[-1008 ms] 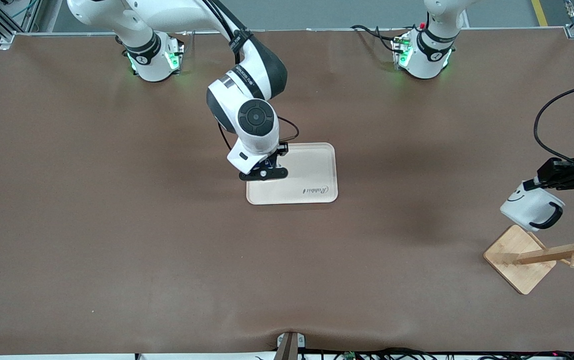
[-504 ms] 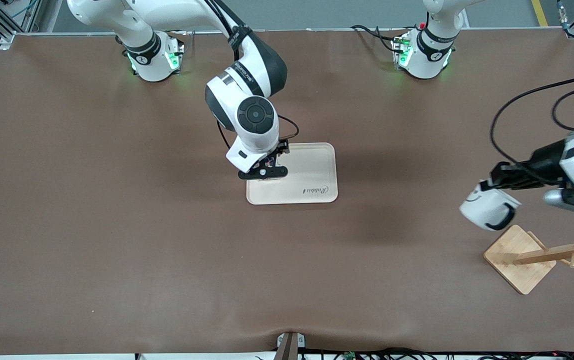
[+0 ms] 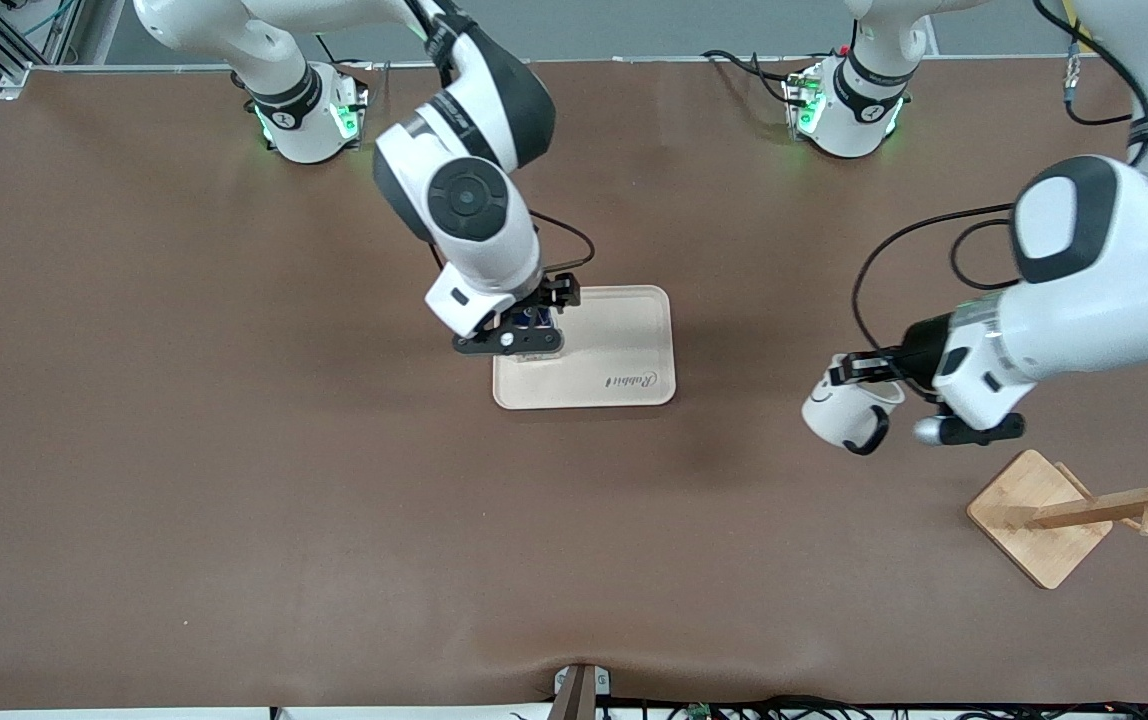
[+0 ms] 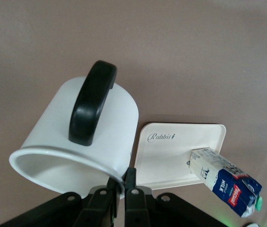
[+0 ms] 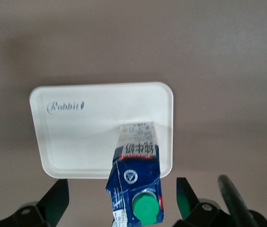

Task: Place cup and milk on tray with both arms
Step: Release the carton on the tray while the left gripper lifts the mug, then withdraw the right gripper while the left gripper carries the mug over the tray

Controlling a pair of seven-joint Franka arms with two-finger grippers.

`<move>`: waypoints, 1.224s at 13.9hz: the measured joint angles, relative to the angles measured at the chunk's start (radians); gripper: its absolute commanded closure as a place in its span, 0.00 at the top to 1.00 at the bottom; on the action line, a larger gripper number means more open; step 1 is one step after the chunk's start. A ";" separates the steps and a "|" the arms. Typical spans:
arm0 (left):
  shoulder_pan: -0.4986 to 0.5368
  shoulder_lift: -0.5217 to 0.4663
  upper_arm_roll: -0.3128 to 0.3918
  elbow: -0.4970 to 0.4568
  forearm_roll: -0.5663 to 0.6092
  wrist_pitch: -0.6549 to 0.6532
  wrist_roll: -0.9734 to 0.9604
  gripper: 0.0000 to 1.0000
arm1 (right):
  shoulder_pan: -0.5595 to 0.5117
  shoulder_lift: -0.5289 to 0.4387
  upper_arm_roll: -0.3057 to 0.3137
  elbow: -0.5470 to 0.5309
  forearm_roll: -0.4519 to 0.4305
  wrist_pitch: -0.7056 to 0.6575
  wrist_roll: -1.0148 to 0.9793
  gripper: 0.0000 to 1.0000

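Observation:
The cream tray (image 3: 634,340) lies mid-table. The milk (image 3: 532,320) stands on it near the rim toward the right arm's end. My right gripper (image 3: 512,340) hangs over the carton, open, its fingers wide apart and clear of both sides. In the right wrist view the green-capped milk (image 5: 136,175) stands on the tray (image 5: 86,142) under the right gripper (image 5: 121,196). My left gripper (image 3: 859,372) is shut on the rim of the cup (image 3: 839,410), tilted in the air over bare table between tray and rack. The left wrist view shows the cup (image 4: 91,137), left gripper (image 4: 121,189), tray (image 4: 171,156) and milk (image 4: 223,177).
A wooden rack (image 3: 1044,515) with a square base and pegs stands near the left arm's end, nearer the front camera than the tray. Brown table surface surrounds the tray on every side.
The right gripper opened, let go of the milk and lifted a little. The left arm carried the cup away from above the rack toward the tray.

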 measured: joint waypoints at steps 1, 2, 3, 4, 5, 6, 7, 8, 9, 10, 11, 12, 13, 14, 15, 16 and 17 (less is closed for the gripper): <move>-0.036 0.007 0.000 0.000 0.018 0.001 -0.067 0.00 | -0.029 -0.008 -0.001 0.017 0.001 -0.040 0.000 1.00; -0.070 0.013 -0.001 0.000 0.032 0.002 -0.127 0.00 | -0.059 -0.018 -0.002 0.032 0.001 -0.098 0.000 1.00; -0.101 0.020 -0.001 0.000 0.039 0.002 -0.184 0.00 | -0.091 -0.028 -0.003 0.051 0.002 -0.167 0.000 1.00; -0.126 0.028 0.000 0.000 0.041 0.003 -0.243 0.00 | -0.123 -0.038 -0.005 0.079 0.002 -0.242 0.000 1.00; -0.143 0.037 -0.001 0.000 0.041 0.003 -0.291 0.00 | -0.156 -0.047 -0.007 0.114 0.001 -0.317 0.000 1.00; -0.156 0.047 -0.001 0.000 0.041 0.003 -0.330 0.00 | -0.195 -0.053 -0.009 0.155 0.001 -0.394 0.001 1.00; -0.169 0.057 -0.001 -0.001 0.041 0.003 -0.368 0.00 | -0.243 -0.058 -0.010 0.195 0.001 -0.460 0.001 1.00; -0.184 0.068 -0.001 -0.001 0.041 0.003 -0.408 0.00 | -0.293 -0.064 -0.010 0.227 0.002 -0.498 0.001 1.00; -0.202 0.080 -0.001 -0.001 0.041 0.003 -0.448 0.00 | -0.341 -0.070 -0.010 0.251 0.002 -0.514 -0.001 1.00; -0.219 0.093 -0.001 -0.001 0.041 0.003 -0.486 0.00 | -0.379 -0.079 -0.010 0.270 0.002 -0.520 -0.001 1.00; -0.236 0.108 -0.002 -0.001 0.041 0.003 -0.525 0.00 | -0.408 -0.093 -0.011 0.283 0.000 -0.526 -0.002 1.00; -0.254 0.123 -0.002 -0.001 0.036 0.003 -0.569 0.00 | -0.430 -0.110 -0.011 0.290 -0.007 -0.536 -0.001 1.00; -0.272 0.139 -0.003 -0.001 0.021 0.003 -0.613 0.00 | -0.449 -0.131 -0.011 0.293 -0.023 -0.546 -0.001 1.00; -0.288 0.156 -0.003 -0.001 0.002 0.003 -0.647 0.00 | -0.470 -0.151 -0.011 0.293 -0.035 -0.556 -0.001 1.00; -0.301 0.172 -0.003 -0.001 -0.019 0.003 -0.671 0.00 | -0.497 -0.169 -0.011 0.293 -0.043 -0.567 -0.006 1.00; -0.314 0.188 -0.004 -0.002 -0.033 0.003 -0.684 0.00 | -0.527 -0.183 -0.011 0.290 -0.045 -0.576 -0.027 1.00; -0.329 0.206 -0.004 -0.002 -0.046 0.003 -0.694 0.00 | -0.556 -0.194 -0.011 0.283 -0.048 -0.582 -0.063 1.00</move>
